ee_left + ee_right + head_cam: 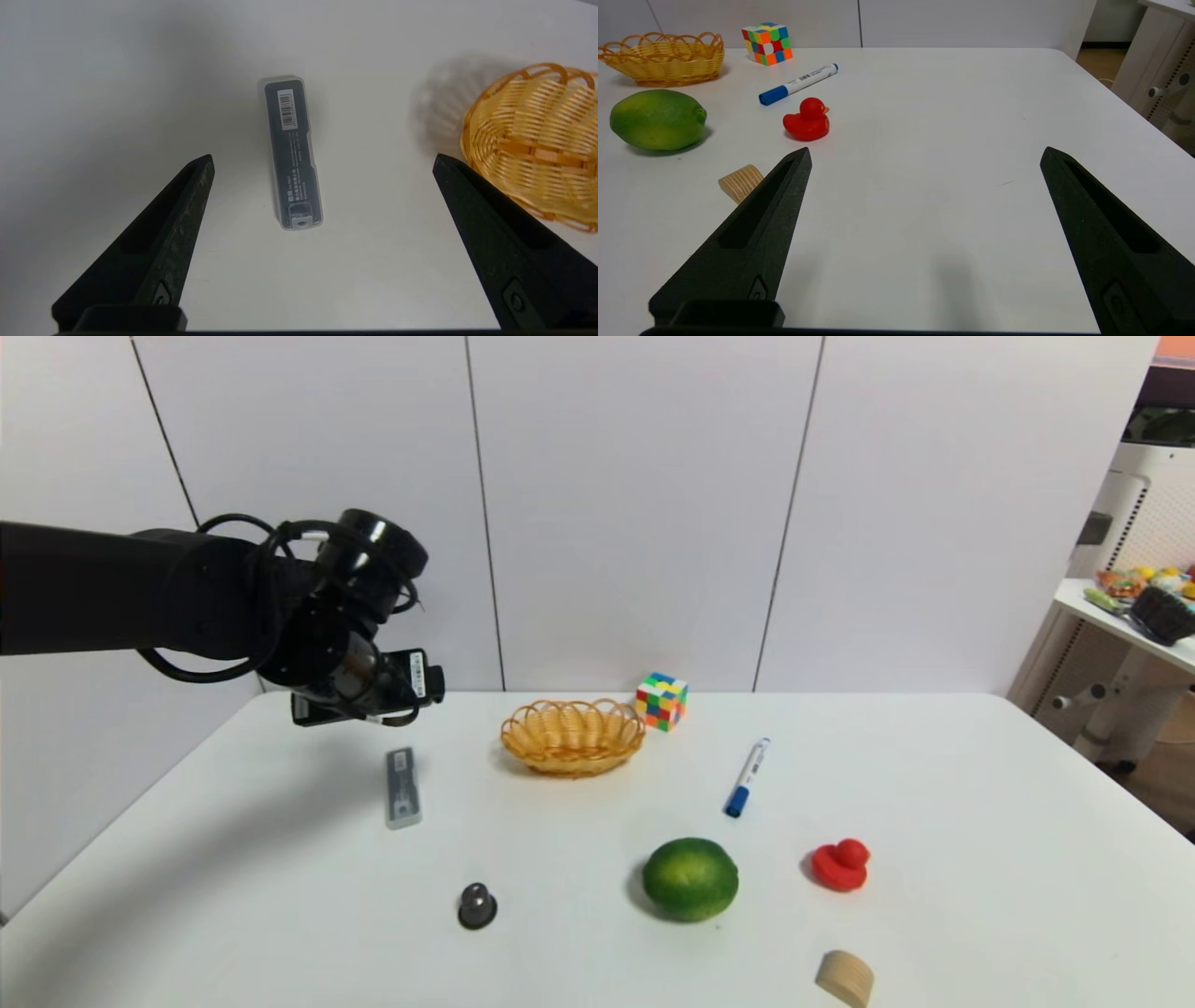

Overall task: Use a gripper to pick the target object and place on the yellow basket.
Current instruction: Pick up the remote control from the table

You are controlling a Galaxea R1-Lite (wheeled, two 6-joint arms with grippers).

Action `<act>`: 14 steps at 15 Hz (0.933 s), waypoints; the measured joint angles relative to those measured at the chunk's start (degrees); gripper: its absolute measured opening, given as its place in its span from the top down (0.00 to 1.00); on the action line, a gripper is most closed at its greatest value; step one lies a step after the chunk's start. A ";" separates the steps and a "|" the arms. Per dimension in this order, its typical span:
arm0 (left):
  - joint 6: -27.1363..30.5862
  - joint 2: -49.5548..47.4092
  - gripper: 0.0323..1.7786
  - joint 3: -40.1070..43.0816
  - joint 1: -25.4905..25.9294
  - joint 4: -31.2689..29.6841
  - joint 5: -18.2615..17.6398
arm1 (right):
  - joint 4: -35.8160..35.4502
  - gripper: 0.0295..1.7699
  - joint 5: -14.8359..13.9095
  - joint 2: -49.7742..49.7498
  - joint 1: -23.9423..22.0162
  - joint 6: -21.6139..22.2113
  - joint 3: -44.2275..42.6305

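The left claw [323, 161] hangs wide apart, gripping nothing, above the bar [294, 154]; the basket [572, 739], holding nothing, sits off to its right.

From here it looks like a robotics lab or test room: a robot arm [224, 588] reaches over a plain white table [579, 859] against white panels [644, 513], with a Rubik's cube [662, 701] and red rubber duck [807, 120] set out.

A big white wall [635, 513] stands behind the tool [323, 161]. Below the tool is a white surface [560, 859].
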 joint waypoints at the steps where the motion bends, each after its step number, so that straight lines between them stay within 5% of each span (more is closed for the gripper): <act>1: -2.04 1.28 0.05 -0.41 0.00 0.00 0.99 | 0.01 0.04 0.02 0.00 0.00 0.04 0.00; 4: -4.00 5.02 0.05 -0.83 0.21 0.00 5.38 | 0.00 0.04 0.00 0.00 0.00 0.00 0.00; 14: -8.24 11.73 0.05 -0.06 2.79 -0.21 5.36 | 0.00 0.04 -0.01 0.00 0.00 0.00 0.00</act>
